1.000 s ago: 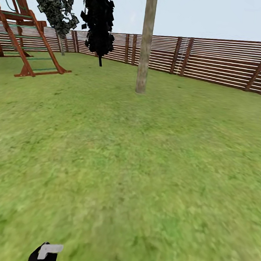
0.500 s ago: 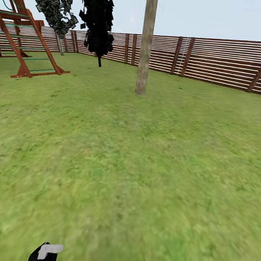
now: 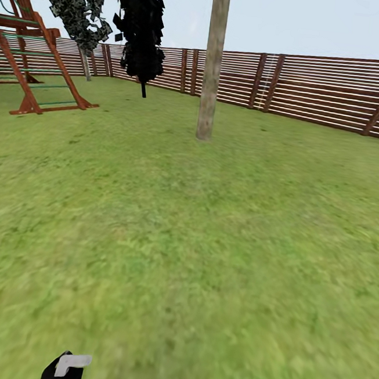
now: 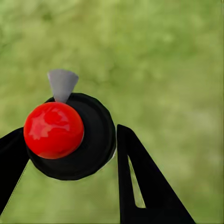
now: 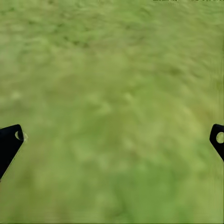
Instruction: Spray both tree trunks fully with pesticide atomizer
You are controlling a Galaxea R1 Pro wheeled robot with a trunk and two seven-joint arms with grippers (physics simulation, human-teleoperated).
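Thick grey-brown tree trunk (image 3: 212,63) far ahead of left gripper (image 3: 62,370); brown slatted wooden fence (image 3: 317,89) behind trunk; red-brown wooden climbing frame (image 3: 30,50) far ahead-left.

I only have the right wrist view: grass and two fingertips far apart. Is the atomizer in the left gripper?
Observer: Yes. The left wrist view shows the left gripper shut around the atomizer, a black body with a red knob.
Operator: Where is a tree trunk?
Observer: In the head view, a tree trunk stands straight ahead, in front of the fence.
Operator: What lies between?
Observer: Lawn; a wooden play frame stands off to the left.
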